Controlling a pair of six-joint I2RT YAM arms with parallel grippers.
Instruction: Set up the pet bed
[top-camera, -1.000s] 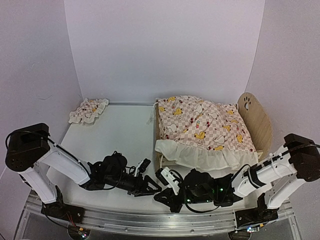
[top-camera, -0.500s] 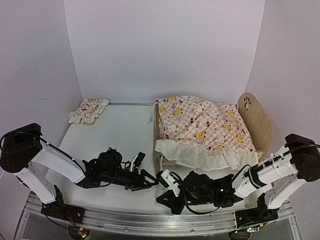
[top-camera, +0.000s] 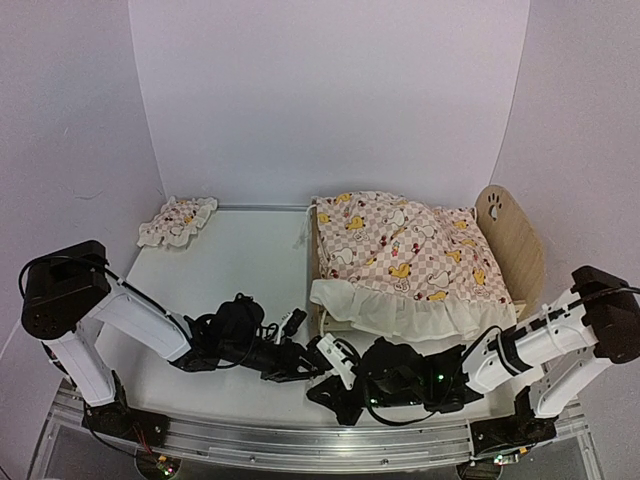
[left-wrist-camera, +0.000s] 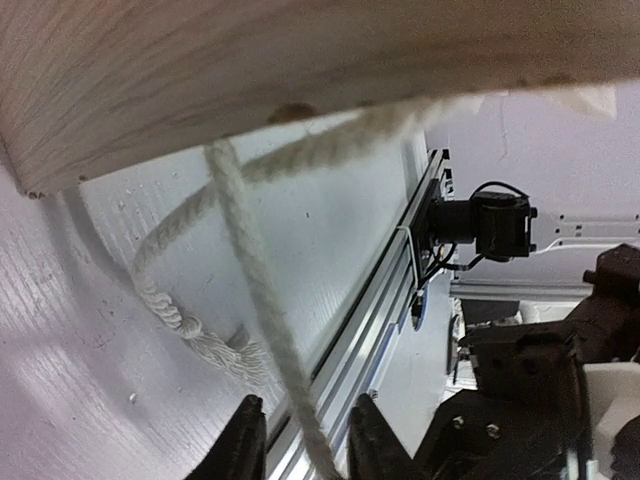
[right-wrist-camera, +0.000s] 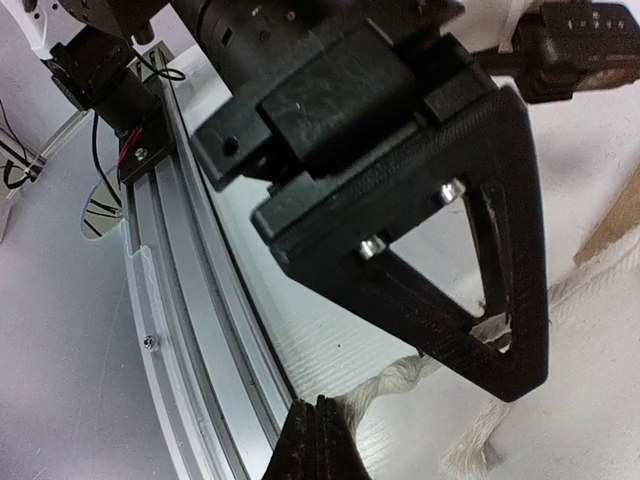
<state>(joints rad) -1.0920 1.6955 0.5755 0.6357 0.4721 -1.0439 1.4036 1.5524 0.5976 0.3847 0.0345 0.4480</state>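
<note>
The pet bed (top-camera: 512, 245) stands at the right, its plywood headboard with the paw cutout at the far right. A pink duck-print ruffled cover (top-camera: 400, 255) lies over it. In the left wrist view the bed's wooden board (left-wrist-camera: 250, 70) fills the top. A white rope (left-wrist-camera: 245, 260) runs taut from it down between the fingers of my left gripper (left-wrist-camera: 305, 445), which stand apart without touching it. A second rope end with a tassel (left-wrist-camera: 215, 345) lies on the table. My right gripper (right-wrist-camera: 318, 440) is shut, and the rope (right-wrist-camera: 405, 382) leads out from its tips. Both grippers meet before the bed's near left corner (top-camera: 318, 375).
A small ruffled pillow (top-camera: 177, 220) lies at the back left of the white table. An aluminium rail (top-camera: 300, 440) runs along the near edge, close under both grippers (right-wrist-camera: 190, 330). Pale walls close the back and sides.
My left arm has shifted right toward the bed's near corner, and its fingers have drawn closer together around the rope. The right arm has barely moved.
</note>
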